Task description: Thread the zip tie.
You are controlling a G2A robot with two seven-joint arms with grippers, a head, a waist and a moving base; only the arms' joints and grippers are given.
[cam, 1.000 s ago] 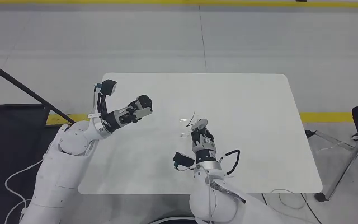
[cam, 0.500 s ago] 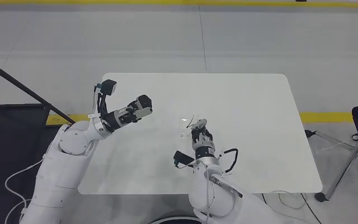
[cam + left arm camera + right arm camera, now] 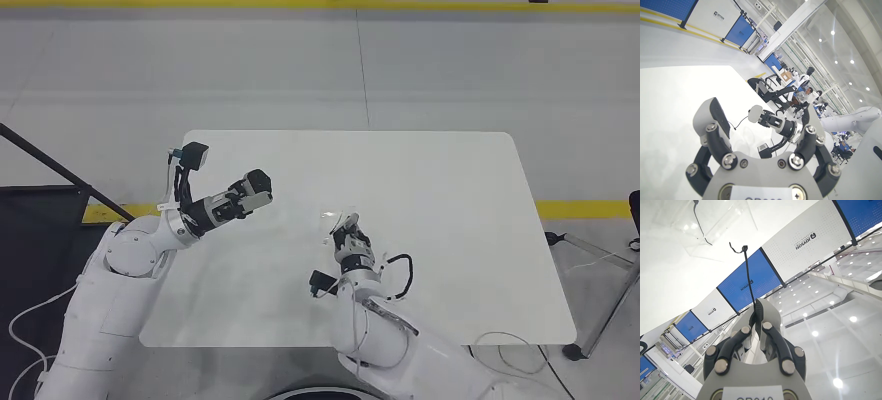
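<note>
My right gripper (image 3: 755, 306) is shut on the strap of a thin black zip tie (image 3: 748, 275). The strap runs straight out from the fingers to its small square head (image 3: 744, 247), where a short curled end sticks out sideways. Just beyond the head, a clear plastic block (image 3: 715, 226) lies on the white table, and a black strand shows through it. In the top view this gripper (image 3: 346, 229) sits near the table's middle. My left gripper (image 3: 256, 190) hangs open and empty above the table's left part, its fingers (image 3: 719, 115) spread wide, facing the right gripper (image 3: 757, 115) and the zip tie (image 3: 739, 122).
The white table (image 3: 450, 190) is bare across its right half and far side. A black cable (image 3: 395, 275) loops beside the right wrist. Grey floor with a yellow line surrounds the table.
My right gripper has shifted slightly to the left with the zip tie, and its forearm has swung round. The left arm has stayed where it was.
</note>
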